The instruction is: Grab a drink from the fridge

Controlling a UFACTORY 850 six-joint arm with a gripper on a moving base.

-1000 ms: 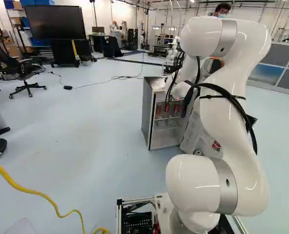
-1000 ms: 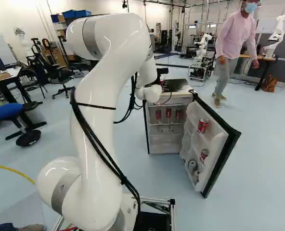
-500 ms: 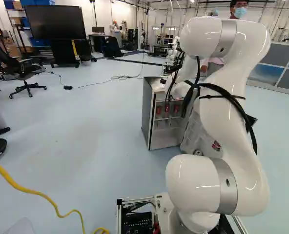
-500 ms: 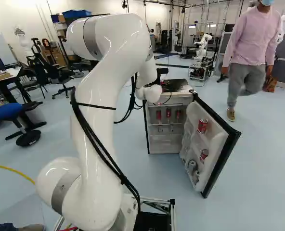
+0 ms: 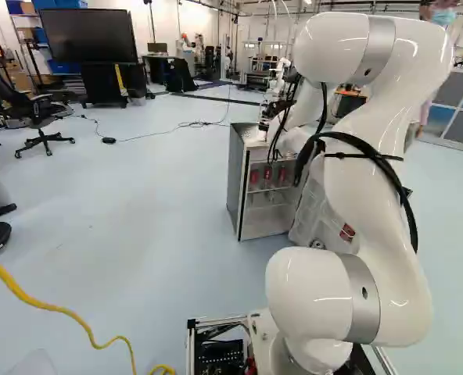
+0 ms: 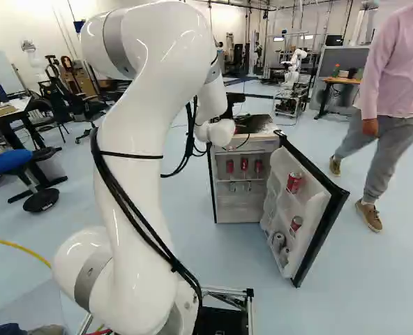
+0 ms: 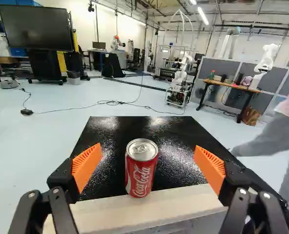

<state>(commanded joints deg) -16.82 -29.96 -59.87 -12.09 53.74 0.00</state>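
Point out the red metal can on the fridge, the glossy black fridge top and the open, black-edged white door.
Red metal can (image 7: 141, 173): wrist view, side wall.
Glossy black fridge top (image 7: 115, 134): wrist view, bare surface beside the can.
Black-edged white door (image 6: 312, 204): right base view, inner panel.

my arm (image 5: 368, 164) was rising from its lowest joint to a high bend, and from there the forearm (image 6: 212, 96) was going down and ahead to the wrist (image 6: 220, 132). my gripper (image 5: 265, 125) pointed forward and a little downward. its two fingers stood open, one at each side, and the orange pads (image 7: 87, 165) were well apart, facing each other.
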